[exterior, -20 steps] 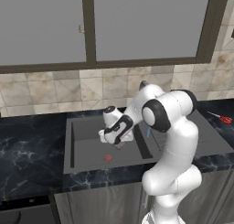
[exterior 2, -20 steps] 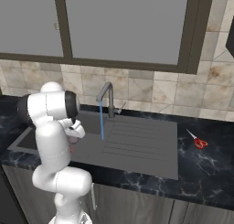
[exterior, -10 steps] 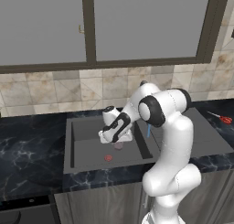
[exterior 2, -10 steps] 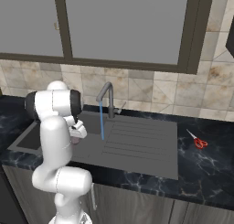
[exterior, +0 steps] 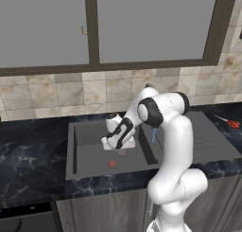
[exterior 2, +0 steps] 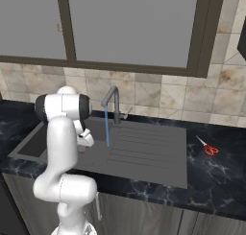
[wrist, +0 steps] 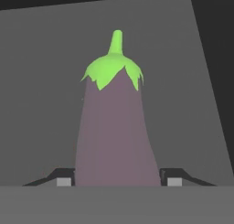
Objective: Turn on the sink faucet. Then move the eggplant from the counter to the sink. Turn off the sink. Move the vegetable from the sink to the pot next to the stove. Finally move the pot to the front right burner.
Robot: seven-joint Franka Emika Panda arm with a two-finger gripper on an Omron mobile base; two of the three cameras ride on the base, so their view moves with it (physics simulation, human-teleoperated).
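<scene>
The purple eggplant (wrist: 114,131) with a green cap stands between my gripper's (wrist: 115,182) fingertips, against the grey sink floor. In the left base view my gripper (exterior: 119,142) hangs low inside the sink basin (exterior: 90,148), shut on the eggplant (exterior: 122,153), whose pale end shows just under the hand. A red drain (exterior: 112,163) lies on the basin floor a little in front. The faucet (exterior 2: 113,102) runs, and a blue stream (exterior 2: 106,128) falls beside the hand. The pot and stove are out of view.
Red scissors (exterior 2: 209,147) lie on the dark counter to the right of the ribbed draining board (exterior 2: 144,147). A tiled wall and windows rise behind the sink. My arm's elbow (exterior: 160,110) sits over the basin's right edge.
My elbow has swung left and the hand has sunk slightly deeper into the basin, still holding the eggplant. The water keeps running.
</scene>
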